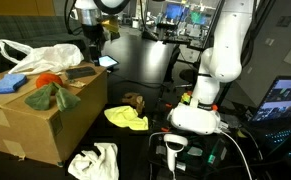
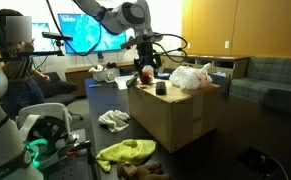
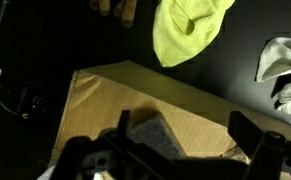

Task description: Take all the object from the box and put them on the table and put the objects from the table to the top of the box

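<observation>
Black fingers [image 3: 125, 125] of the Panda arm hang spread apart, gripping nothing, over the top of a brown cardboard box [image 3: 195, 105]. In the wrist view a dark grey pad [image 3: 150, 137] lies on the cardboard between them. On the black counter [image 3: 85, 40], a yellow-green cloth [image 3: 190, 30] lies at the box's 12 o'clock and a crumpled white cloth [image 3: 283, 65] at 2 o'clock. In an exterior view, a white plastic bag [image 2: 190, 75] sits on the box top.

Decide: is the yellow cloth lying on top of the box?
No, the yellow cloth lies on the table beside the box.
</observation>
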Available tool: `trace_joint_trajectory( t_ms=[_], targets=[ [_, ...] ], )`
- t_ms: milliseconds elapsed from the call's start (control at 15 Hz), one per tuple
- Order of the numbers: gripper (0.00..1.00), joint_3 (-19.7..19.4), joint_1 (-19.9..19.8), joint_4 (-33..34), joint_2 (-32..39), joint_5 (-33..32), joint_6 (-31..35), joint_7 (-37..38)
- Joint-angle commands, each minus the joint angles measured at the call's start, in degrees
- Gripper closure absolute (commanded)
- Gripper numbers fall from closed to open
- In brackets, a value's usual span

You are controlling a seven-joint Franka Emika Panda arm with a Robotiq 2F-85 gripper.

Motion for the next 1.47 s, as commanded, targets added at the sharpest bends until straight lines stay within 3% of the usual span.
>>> trace_joint_trajectory(
  t_ms=[0, 267, 333, 733, 1000, 1267, 1400],
  targets=[
    [0.0, 0.7, 0.13, 2.62, 1.55, -3.63, 0.85, -4.31],
    [0.0, 0.97, 0.11, 2.98, 1.98, -6.08, 3.37, -9.52],
    [0.0, 0.49, -0.45, 5.27, 4.91, -6.78, 5.16, -11.48],
    [0.0, 0.02, -2.1, 9.29, 10.72, -4.57, 14.06, -19.55],
    [0.0, 1.51, -4.44, 9.71, 12.1, 3.64, 16.06, -27.62],
    [0.0, 2.8, -6.08, 8.48, 10.29, 12.66, 12.83, -34.5],
    [0.0, 2.58, -5.93, 8.77, 10.35, 13.92, 11.45, -35.1]
  ],
)
